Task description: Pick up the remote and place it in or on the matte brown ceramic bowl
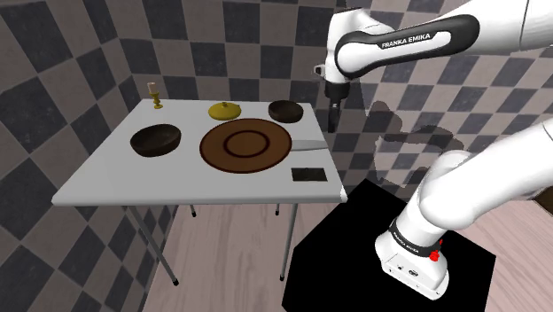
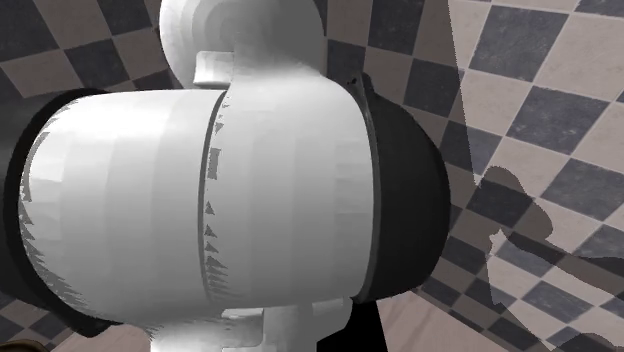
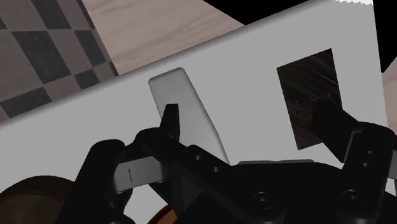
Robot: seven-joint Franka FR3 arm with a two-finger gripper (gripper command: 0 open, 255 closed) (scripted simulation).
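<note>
A pale grey oblong remote lies flat on the white table, near the edge on the shoulder view's right, beside a large brown plate. A dark brown bowl sits toward the shoulder view's left. A darker bowl stands at the back. My black gripper hangs above the table's right edge, over the remote and apart from it. It is open, with nothing between its fingers.
A flat dark rectangle lies near the table's front corner, close to the remote. A yellow lidded dish and a small candlestick stand at the back. The arm's white link sits close before the second exterior camera.
</note>
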